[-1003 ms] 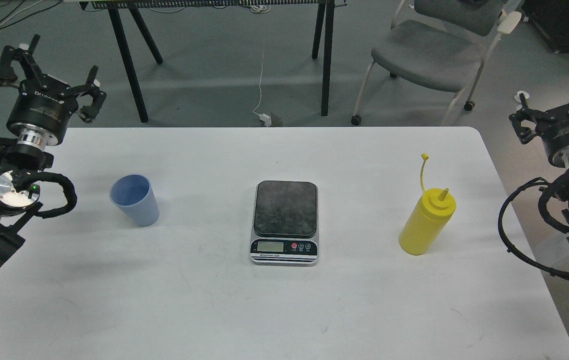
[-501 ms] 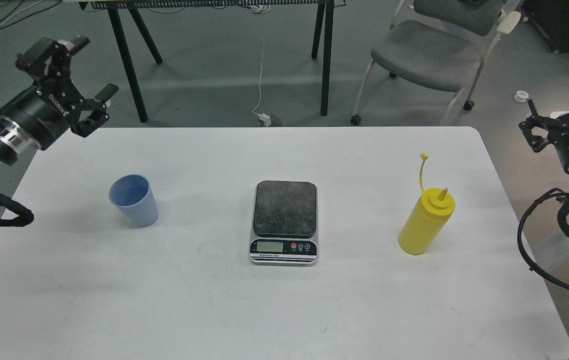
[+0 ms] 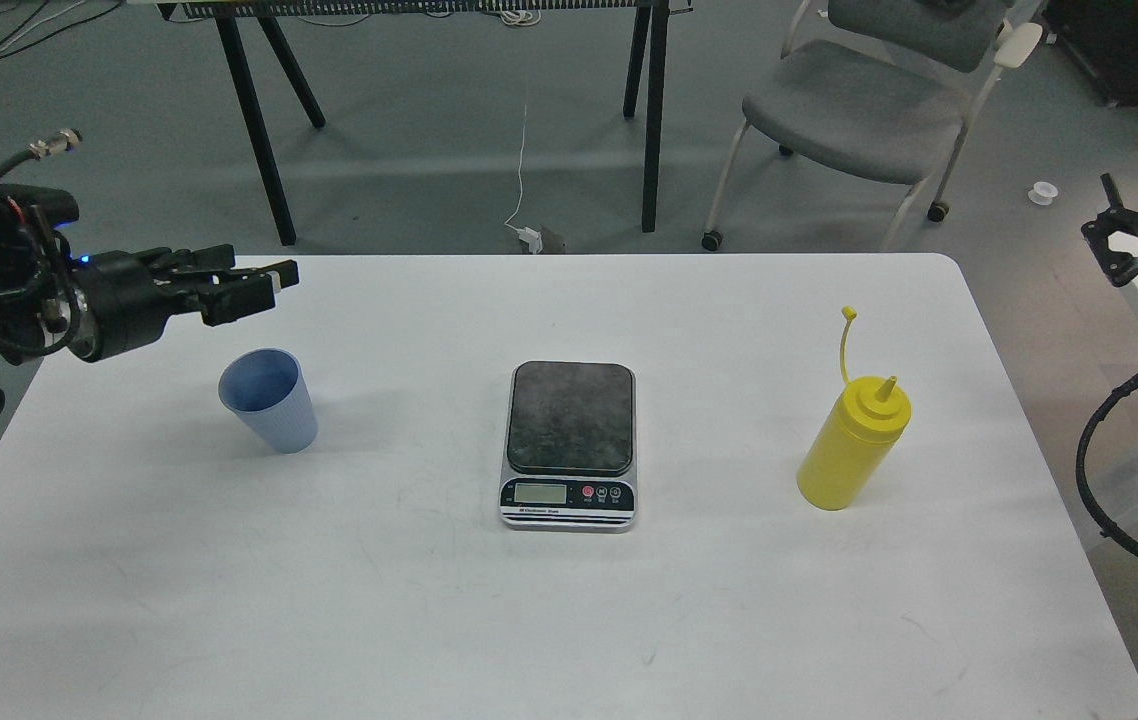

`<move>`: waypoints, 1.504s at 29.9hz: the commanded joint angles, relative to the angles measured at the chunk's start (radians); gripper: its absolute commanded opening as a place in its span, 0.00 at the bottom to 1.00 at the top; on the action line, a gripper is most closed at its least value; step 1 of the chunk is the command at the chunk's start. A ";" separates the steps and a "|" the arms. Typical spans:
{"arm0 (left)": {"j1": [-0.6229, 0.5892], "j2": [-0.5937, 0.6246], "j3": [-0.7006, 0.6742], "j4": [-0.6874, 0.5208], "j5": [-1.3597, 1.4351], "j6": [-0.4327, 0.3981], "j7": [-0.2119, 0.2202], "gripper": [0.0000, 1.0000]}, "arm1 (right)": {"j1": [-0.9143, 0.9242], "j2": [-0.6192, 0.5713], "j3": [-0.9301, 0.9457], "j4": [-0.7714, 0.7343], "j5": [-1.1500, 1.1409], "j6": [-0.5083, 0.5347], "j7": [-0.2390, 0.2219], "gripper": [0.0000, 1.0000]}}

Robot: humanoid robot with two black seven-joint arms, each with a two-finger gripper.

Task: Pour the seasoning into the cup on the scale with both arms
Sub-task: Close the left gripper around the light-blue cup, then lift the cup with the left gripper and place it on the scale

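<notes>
Left arm [image 3: 79, 300] level above cup [image 3: 269, 400], jaws unclear, right jaws unclear

On my table [image 3: 529, 620]: one blue cup [image 3: 269, 400], one scale [image 3: 570, 444], one yellow seasoning bottle [image 3: 854, 440]. Behind it, one grey chair [image 3: 869, 110]. Two of my arms in view, left gripper [image 3: 249, 285], right gripper [image 3: 1124, 235].

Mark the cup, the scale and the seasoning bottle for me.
cup [image 3: 274, 412]: head view, ribbed outer wall.
scale [image 3: 569, 416]: head view, dark platform.
seasoning bottle [image 3: 847, 455]: head view, yellow body.
</notes>
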State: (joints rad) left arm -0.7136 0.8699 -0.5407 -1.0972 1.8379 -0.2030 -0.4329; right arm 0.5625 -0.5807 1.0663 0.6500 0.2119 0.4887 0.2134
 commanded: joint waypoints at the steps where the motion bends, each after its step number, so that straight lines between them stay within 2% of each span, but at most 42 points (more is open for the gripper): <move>1: -0.001 -0.006 0.030 0.029 0.064 0.002 0.002 0.86 | -0.013 -0.010 0.014 -0.003 0.001 0.000 0.001 0.99; 7: -0.006 -0.055 0.116 0.141 0.066 0.011 0.002 0.73 | -0.029 -0.010 0.047 -0.004 0.001 0.000 0.001 0.99; 13: -0.007 -0.103 0.188 0.237 0.063 0.048 -0.003 0.68 | -0.035 -0.010 0.054 -0.013 0.001 0.000 0.009 0.99; 22: -0.009 -0.169 0.209 0.318 0.049 0.062 -0.006 0.46 | -0.036 -0.007 0.054 -0.015 0.001 0.000 0.018 0.99; 25: -0.007 -0.183 0.211 0.349 0.049 0.060 -0.012 0.34 | -0.038 -0.004 0.054 -0.017 0.001 0.000 0.018 0.99; 27: -0.009 -0.183 0.209 0.355 0.047 0.060 -0.013 0.21 | -0.038 -0.002 0.054 -0.018 0.001 0.000 0.020 0.99; 28: -0.010 -0.183 0.211 0.355 0.047 0.060 -0.013 0.11 | -0.038 -0.001 0.054 -0.018 0.001 0.000 0.024 0.99; 29: -0.015 -0.183 0.209 0.355 0.047 0.060 -0.013 0.07 | -0.036 -0.001 0.055 -0.018 0.001 0.000 0.024 0.99; 35: -0.062 -0.183 0.206 0.346 0.029 0.054 -0.015 0.04 | -0.038 0.002 0.054 -0.035 0.001 0.000 0.032 0.99; 38: -0.098 -0.183 0.208 0.312 0.017 0.047 -0.039 0.04 | -0.044 0.002 0.055 -0.046 0.003 0.000 0.032 0.99; 42: -0.193 -0.180 0.208 0.151 0.021 -0.042 -0.040 0.04 | -0.053 -0.007 0.070 -0.063 0.003 0.000 0.032 0.99; 45: -0.276 -0.207 0.223 0.077 0.040 -0.120 -0.009 0.04 | -0.075 -0.010 0.086 -0.067 0.003 0.000 0.032 0.99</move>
State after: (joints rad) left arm -0.9184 0.6871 -0.3325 -0.9533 1.8608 -0.2574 -0.4687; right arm 0.5039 -0.5874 1.1394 0.5870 0.2148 0.4887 0.2461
